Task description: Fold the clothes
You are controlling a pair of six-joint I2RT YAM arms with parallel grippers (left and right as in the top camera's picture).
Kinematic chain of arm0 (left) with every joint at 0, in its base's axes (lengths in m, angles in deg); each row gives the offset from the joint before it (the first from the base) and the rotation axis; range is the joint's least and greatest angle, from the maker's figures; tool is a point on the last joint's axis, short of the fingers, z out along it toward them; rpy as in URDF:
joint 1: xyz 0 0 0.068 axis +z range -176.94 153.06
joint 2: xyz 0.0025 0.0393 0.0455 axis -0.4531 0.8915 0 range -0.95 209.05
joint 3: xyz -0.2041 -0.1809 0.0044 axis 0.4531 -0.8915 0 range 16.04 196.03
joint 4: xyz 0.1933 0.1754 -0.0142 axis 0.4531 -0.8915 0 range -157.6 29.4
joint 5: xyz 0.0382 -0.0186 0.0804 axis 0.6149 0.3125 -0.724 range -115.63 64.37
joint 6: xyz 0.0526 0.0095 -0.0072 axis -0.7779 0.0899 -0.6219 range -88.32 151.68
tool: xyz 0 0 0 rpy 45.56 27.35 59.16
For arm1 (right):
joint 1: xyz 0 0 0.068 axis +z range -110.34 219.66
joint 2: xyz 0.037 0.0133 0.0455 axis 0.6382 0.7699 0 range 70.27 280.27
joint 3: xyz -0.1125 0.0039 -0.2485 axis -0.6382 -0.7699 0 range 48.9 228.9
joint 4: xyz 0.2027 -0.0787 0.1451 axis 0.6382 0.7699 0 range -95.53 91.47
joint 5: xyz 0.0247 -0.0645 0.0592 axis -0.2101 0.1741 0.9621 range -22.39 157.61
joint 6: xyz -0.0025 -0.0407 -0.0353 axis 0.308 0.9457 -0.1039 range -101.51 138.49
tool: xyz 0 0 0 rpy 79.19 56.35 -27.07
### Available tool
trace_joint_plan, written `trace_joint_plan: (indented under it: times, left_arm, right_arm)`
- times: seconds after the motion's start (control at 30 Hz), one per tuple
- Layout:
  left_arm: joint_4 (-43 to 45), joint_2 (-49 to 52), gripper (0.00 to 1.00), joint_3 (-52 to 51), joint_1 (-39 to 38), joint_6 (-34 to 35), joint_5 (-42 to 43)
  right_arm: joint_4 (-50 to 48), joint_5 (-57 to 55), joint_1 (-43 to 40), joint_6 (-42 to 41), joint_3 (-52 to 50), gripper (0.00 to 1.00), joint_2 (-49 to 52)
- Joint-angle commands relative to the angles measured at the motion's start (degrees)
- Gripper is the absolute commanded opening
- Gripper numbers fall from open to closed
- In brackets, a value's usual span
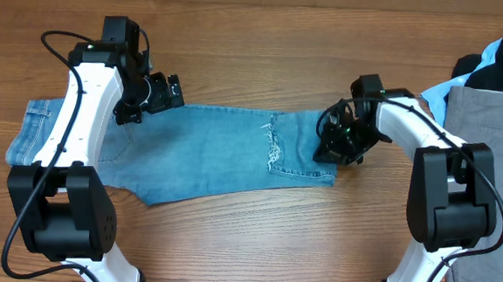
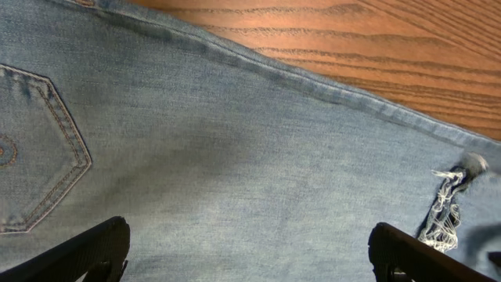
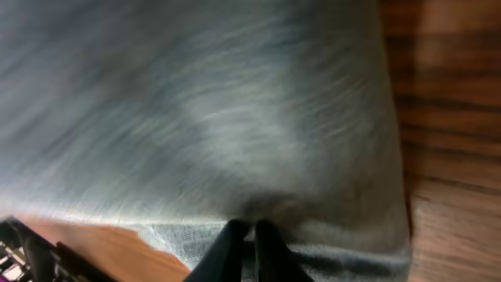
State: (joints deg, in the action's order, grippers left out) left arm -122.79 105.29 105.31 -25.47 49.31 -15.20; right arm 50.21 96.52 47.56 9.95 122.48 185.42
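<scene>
1. jeans [image 1: 216, 152] lie flat across the overhead centre, waist left.
2. right gripper [image 1: 337, 144] starts to open at the jeans edge at centre right.
3. left gripper [image 1: 160, 94] hovers, fingers apart, by the back pocket [image 2: 35, 149].

left white-and-black arm [image 1: 82, 122] reaches up from the near edge, wrist bent inward. left gripper [image 2: 250, 254] hovers low, black fingers [image 2: 86, 251] spread wide. right arm [image 1: 427, 134] elbows in. right gripper [image 1: 334, 149] tips down, its fingers [image 3: 235, 244] close together at the light-blue denim jeans [image 1: 216, 152] edge.
</scene>
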Motion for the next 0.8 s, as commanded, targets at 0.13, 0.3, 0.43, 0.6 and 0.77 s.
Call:
trace_joint_plan:
  times: [0.13, 0.3, 0.43, 0.6, 0.77]
  left_arm:
    - [-0.17, -1.53, 1.0, -0.31, -0.44, 0.13, -0.55]
    - [-0.31, -1.53, 1.0, -0.31, -0.44, 0.11, -0.55]
    - [-0.28, -1.53, 1.0, -0.31, -0.44, 0.11, -0.57]
    - [-0.31, -1.53, 1.0, -0.31, -0.44, 0.11, -0.57]
    - [-0.2, -1.53, 1.0, -0.31, -0.44, 0.11, -0.57]
  right_arm:
    - [-1.92, -11.02, -0.85, -8.85, -2.34, 0.11, -0.04]
    - [-1.99, -12.61, -2.43, -11.04, 1.95, 0.07, -0.07]
    - [0.92, -12.63, -2.47, -10.99, 7.72, 0.16, -0.07]
    - [4.83, -12.61, -2.51, -10.73, 15.52, 0.6, -0.07]
    - [4.96, -9.97, -2.45, -7.58, 16.46, 0.66, -0.04]
